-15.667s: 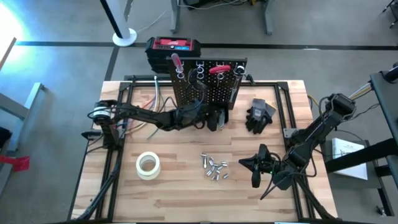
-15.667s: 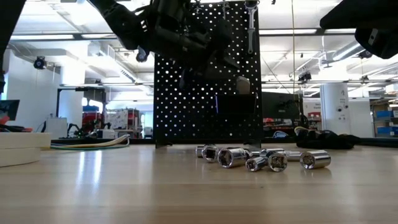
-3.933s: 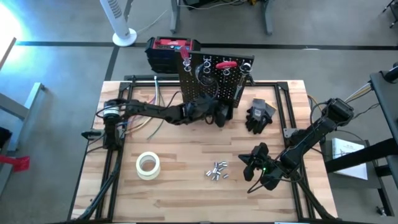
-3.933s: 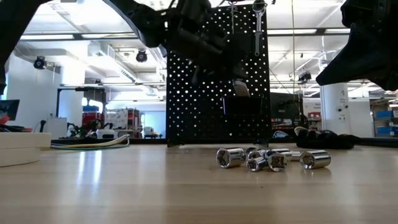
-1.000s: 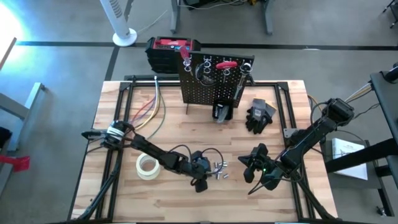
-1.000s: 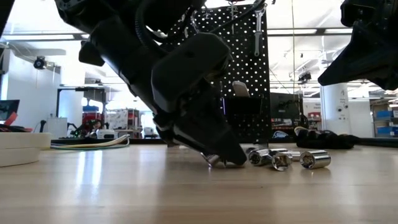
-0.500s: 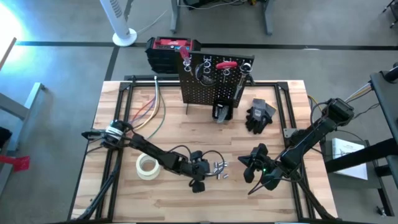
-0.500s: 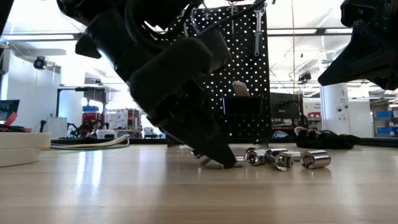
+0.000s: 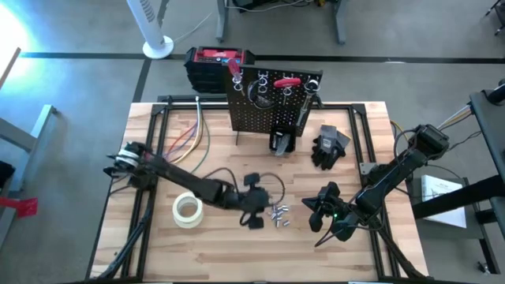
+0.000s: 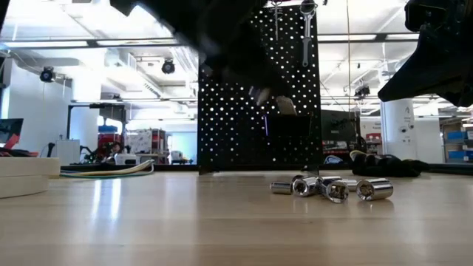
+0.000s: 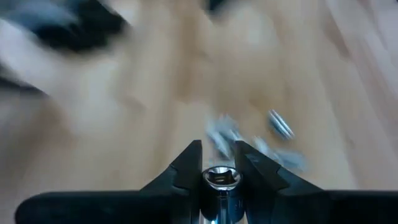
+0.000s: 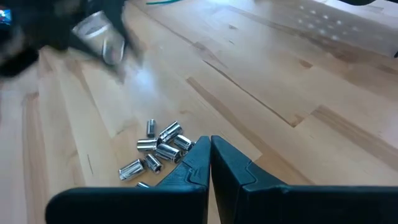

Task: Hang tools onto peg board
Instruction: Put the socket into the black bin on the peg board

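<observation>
Several short silvery sockets (image 12: 157, 151) lie clustered on the wooden table (image 9: 221, 244). The left gripper (image 11: 219, 163) pinches another silvery socket (image 11: 221, 179) above them. The right gripper (image 12: 210, 149) waits nearby, pressed together. Behind stands the upright black perforated peg board (image 9: 268, 106).

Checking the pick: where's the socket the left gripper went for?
Clamped in the left gripper, socket lifted off the table just left of the socket pile, high view centre.
</observation>
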Robot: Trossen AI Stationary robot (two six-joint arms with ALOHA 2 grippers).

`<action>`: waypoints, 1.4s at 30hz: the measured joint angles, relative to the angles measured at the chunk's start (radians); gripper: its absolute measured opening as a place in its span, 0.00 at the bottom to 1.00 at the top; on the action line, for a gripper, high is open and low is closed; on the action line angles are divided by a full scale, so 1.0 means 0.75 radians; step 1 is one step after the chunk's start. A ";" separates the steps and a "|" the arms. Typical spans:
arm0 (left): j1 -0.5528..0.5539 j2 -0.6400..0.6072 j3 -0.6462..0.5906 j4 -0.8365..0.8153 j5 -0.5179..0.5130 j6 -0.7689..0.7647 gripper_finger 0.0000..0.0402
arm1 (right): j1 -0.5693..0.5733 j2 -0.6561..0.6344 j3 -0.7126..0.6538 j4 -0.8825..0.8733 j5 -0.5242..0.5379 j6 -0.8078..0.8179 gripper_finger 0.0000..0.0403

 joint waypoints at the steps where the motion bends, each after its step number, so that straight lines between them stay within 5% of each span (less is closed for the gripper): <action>1: 0.016 -0.020 0.012 0.008 -0.049 0.036 0.16 | 0.000 0.000 0.000 0.001 0.000 -0.004 0.01; 4: 0.087 -0.066 0.041 0.033 -0.158 0.134 0.16 | 0.000 0.000 0.000 0.001 0.000 -0.006 0.01; 9: 0.230 -0.100 0.054 0.260 -0.138 0.252 0.16 | 0.005 0.000 0.000 0.001 0.000 -0.006 0.01; 19: 0.495 -0.077 0.051 0.499 0.027 0.276 0.16 | 0.011 0.003 0.000 -0.017 0.000 -0.019 0.01; 31: 0.657 -0.001 0.052 0.530 0.158 0.226 0.16 | 0.011 0.004 -0.006 -0.020 0.001 -0.044 0.01; 35: 0.695 0.021 0.052 0.525 0.188 0.202 0.23 | 0.011 0.004 -0.008 -0.021 0.017 -0.044 0.01; 42: 0.742 0.071 0.054 0.512 0.440 0.147 0.33 | 0.011 0.004 -0.014 -0.026 0.033 -0.094 0.01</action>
